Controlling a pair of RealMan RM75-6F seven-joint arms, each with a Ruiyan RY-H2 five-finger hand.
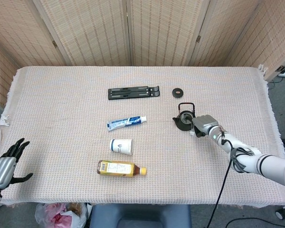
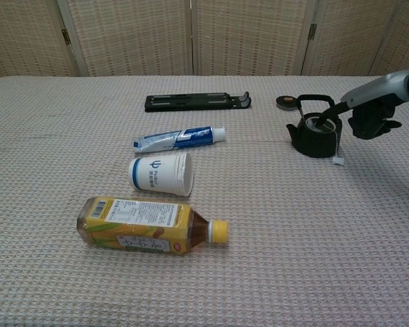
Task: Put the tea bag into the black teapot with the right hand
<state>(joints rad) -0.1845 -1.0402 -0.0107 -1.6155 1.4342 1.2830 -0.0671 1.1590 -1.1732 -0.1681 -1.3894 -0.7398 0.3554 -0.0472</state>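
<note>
The black teapot (image 1: 184, 121) (image 2: 315, 137) stands right of the table's middle with its handle up. A pale tea bag (image 2: 324, 124) lies in its mouth. The string runs over the rim and down the side to the white tag (image 2: 338, 161) on the cloth. My right hand (image 1: 203, 124) (image 2: 371, 121) hovers just right of the pot. One finger reaches to the pot's mouth, the others hang curled, and I see nothing pinched. My left hand (image 1: 7, 164) hovers at the table's front left corner, fingers spread and empty.
A black flat stand (image 1: 134, 92) (image 2: 196, 102) and a small round black lid (image 1: 177, 91) (image 2: 285, 102) lie behind the pot. A toothpaste tube (image 2: 180, 138), a paper cup on its side (image 2: 161, 174) and a yellow drink bottle (image 2: 150, 225) lie mid-table.
</note>
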